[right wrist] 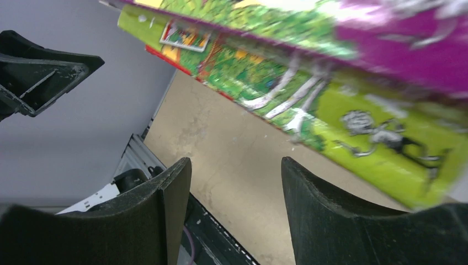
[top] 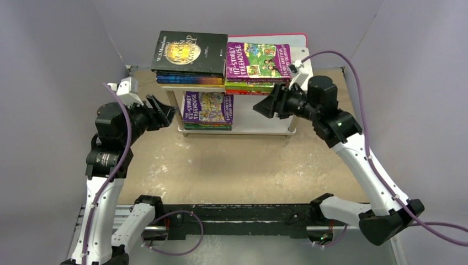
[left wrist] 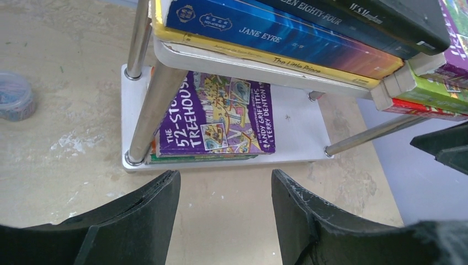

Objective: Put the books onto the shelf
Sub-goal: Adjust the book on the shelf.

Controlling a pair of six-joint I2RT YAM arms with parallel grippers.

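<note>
The shelf stands at the back middle of the table. On its top board lie two stacks of books: a left one topped by the black "Moon and Sixpence", and a right one topped by the purple "117-Storey Treehouse". "52-Storey Treehouse" lies on a short stack on the lower board. My left gripper hovers just left of the shelf, open and empty. At the shelf's right front, under the overhanging green and purple books, my right gripper is also open with nothing between its fingers.
A pink-edged white board leans behind the shelf. A small clear tub sits on the table left of the shelf. Grey walls close in the back and sides. The black rail runs along the near edge.
</note>
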